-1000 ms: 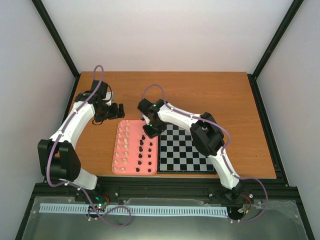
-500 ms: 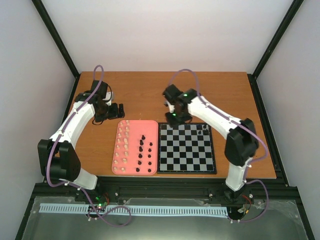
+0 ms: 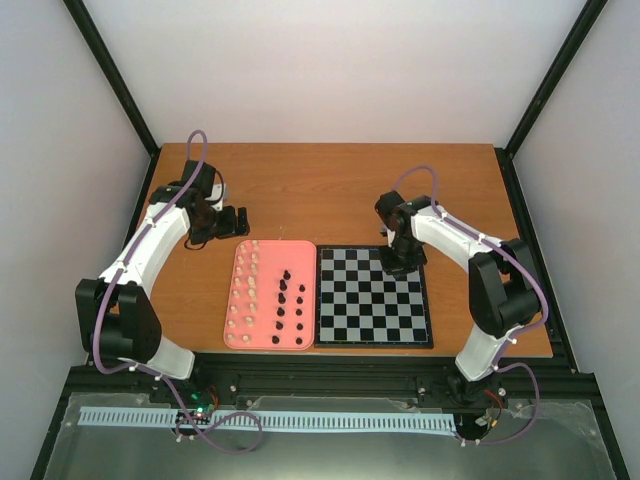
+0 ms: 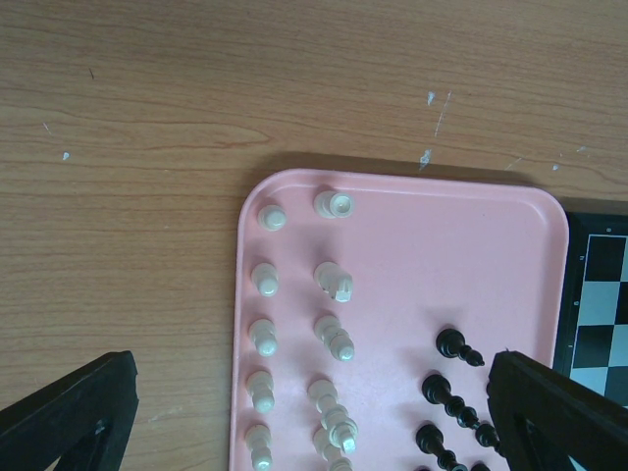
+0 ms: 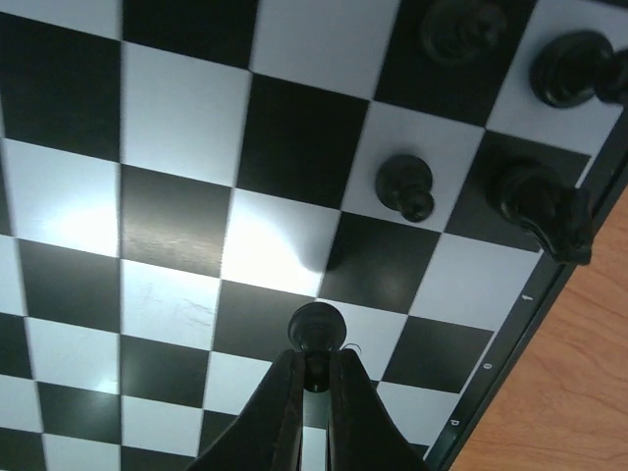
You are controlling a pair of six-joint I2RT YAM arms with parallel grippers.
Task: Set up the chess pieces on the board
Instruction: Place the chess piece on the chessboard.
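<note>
- One black pawn (image 5: 316,327) sits pinched in the right gripper (image 5: 316,367), whose two fingers (image 5: 283,412) are closed tight on its narrow stem.
- Its long axis runs in line with the fingers, and its rounded end points out just past the fingertips. Whether it touches the square beneath, I cannot tell.
- Four more black pieces stand on the board (image 5: 186,226), all near the corner by its dark border: a small pawn (image 5: 405,184), a knight (image 5: 545,206) and two others (image 5: 463,27) (image 5: 579,69) at the top edge of the wrist view.
- From above, the right gripper (image 3: 403,258) hangs over the far right part of the board (image 3: 370,310), which lies square to the table (image 3: 330,190) edges.
- One pink tray (image 3: 268,300) lies just beside the board on its left, long sides running near to far.
- Two columns of cream pieces (image 4: 265,280) fill the tray's left half. Five show in the left column, while the lower ones in the right column crowd together, so I cannot count them.
- Black chess pieces (image 4: 457,345) fill the tray's right half in two columns, too small from above to count. Only their top few show in the left wrist view.
- The left gripper (image 3: 232,222) hangs by the tray's far left corner, well apart from the right one. Its jaws are spread wide with nothing between them.
</note>
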